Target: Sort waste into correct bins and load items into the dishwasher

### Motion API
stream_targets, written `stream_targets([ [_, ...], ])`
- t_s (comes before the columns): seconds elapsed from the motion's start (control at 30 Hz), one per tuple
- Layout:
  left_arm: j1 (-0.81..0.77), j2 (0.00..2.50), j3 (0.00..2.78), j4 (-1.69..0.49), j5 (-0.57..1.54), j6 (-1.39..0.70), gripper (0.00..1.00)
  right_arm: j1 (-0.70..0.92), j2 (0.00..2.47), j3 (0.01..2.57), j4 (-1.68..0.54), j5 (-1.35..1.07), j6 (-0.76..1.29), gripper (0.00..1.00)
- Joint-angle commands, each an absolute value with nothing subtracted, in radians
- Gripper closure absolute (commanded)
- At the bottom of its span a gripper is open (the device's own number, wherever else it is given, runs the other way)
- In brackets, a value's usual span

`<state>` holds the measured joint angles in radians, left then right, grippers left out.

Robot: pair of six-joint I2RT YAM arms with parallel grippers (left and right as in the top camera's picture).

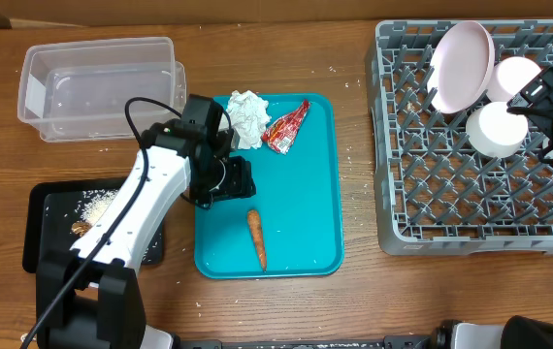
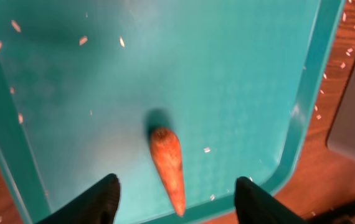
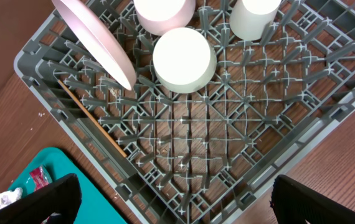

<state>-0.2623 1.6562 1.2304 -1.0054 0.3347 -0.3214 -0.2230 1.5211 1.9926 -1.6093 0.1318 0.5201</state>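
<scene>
Orange tapered carrot (image 2: 168, 165) lies flat on the teal plastic tray (image 2: 240, 74). Left gripper (image 2: 177, 196) hangs spread wide and empty, not yet over it — descend squarely, then close across the thick middle, not the tip.

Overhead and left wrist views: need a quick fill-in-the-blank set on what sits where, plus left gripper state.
1. The teal tray holds the napkin, the red wrapper and one vegetable, a ___.
2. The grey rack holds one leaning pink ___.
3. The black tray holds loose white ___.
4. The left gripper is above the teal tray with its jaws ___.
Missing words: carrot; plate; rice; open.
</scene>
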Motion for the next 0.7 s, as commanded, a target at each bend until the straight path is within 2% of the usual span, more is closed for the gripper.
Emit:
stream_targets([
  [0.0, -0.278, 1.663, 1.243, -1.074, 0.369, -0.31, 0.36, -0.227, 1.515, 2.003, -1.603, 0.141, 0.524, 0.0],
  [0.17, -0.309, 1.663, 1.166, -1.048, 0.337, -0.321, 0.35, -0.227, 1.515, 2.003, -1.603, 0.141, 0.524, 0.0],
  [0.37, -0.349, 1.663, 1.09, -0.938, 0.319, -0.368, 0.41, -0.227, 1.515, 2.003, -1.604, 0.141, 0.524, 0.0],
  [0.53, -0.376, 1.663, 1.06, -0.903, 0.206, -0.457, 0.41, -0.227, 1.515, 2.003, -1.603, 0.141, 0.524, 0.0],
  [0.67, -0.401, 1.663, 1.057, -0.867, 0.198, -0.457, 0.41, -0.227, 1.515, 2.003, -1.604, 0.141, 0.524, 0.0],
])
